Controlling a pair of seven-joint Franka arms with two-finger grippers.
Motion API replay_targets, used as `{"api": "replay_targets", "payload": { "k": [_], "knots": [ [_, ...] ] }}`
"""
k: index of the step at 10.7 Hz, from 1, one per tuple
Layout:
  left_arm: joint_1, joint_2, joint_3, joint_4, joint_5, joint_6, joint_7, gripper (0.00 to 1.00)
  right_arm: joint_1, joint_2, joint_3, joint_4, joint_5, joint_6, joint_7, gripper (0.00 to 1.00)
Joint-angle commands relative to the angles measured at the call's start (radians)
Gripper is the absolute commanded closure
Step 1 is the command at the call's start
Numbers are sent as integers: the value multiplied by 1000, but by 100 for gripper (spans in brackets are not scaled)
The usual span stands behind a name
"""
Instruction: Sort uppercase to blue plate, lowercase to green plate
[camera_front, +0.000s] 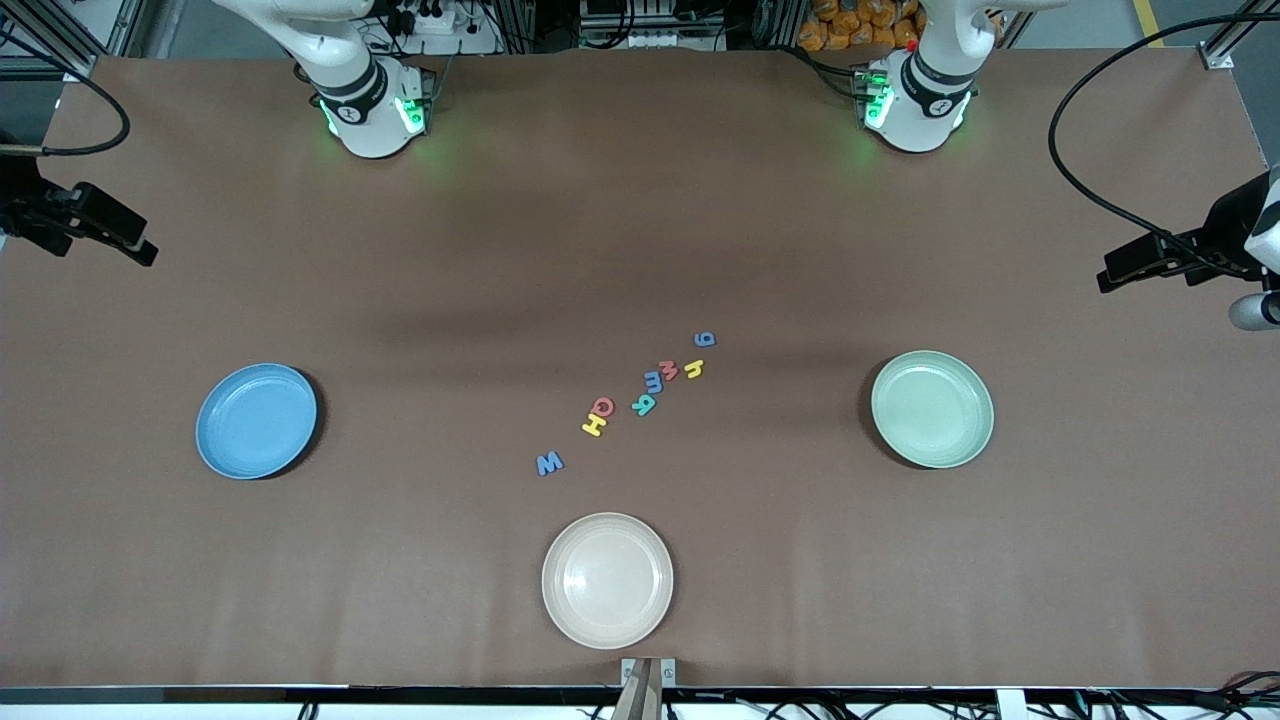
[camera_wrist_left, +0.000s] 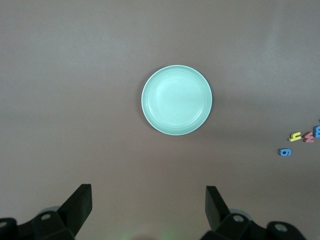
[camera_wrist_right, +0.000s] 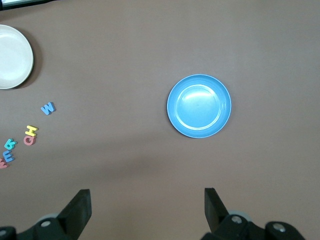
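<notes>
Several foam letters lie in a slanted row mid-table: dark blue M/W (camera_front: 550, 463), yellow H (camera_front: 594, 425), red Q (camera_front: 602, 406), teal R (camera_front: 644, 405), light blue m (camera_front: 653, 381), red m (camera_front: 669, 370), yellow h (camera_front: 695, 368), dark blue g (camera_front: 705, 339). The blue plate (camera_front: 256, 420) sits empty toward the right arm's end, the green plate (camera_front: 932, 408) empty toward the left arm's end. My left gripper (camera_wrist_left: 148, 200) hangs open high over bare table beside the green plate (camera_wrist_left: 176, 100). My right gripper (camera_wrist_right: 146, 200) hangs open high beside the blue plate (camera_wrist_right: 199, 106). Both hands show in the front view.
A cream plate (camera_front: 607, 580) stands empty, nearer to the front camera than the letters. My black grippers hang at both table ends (camera_front: 80, 225) (camera_front: 1165, 262), with a cable looping over the left arm's end.
</notes>
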Motion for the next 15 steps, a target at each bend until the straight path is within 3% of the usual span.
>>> {"api": "replay_targets", "payload": {
  "k": [1, 12, 15],
  "knots": [
    [-2, -11, 0, 0, -7, -17, -12, 0, 6, 12, -3, 28, -16, -17, -8, 0],
    [-8, -3, -1, 5, -2, -16, -17, 0, 5, 13, -3, -15, -31, -17, -41, 0],
    [-11, 13, -66, 3, 41, -13, -14, 0, -3, 7, -11, -12, -43, -16, -103, 0]
  ]
}}
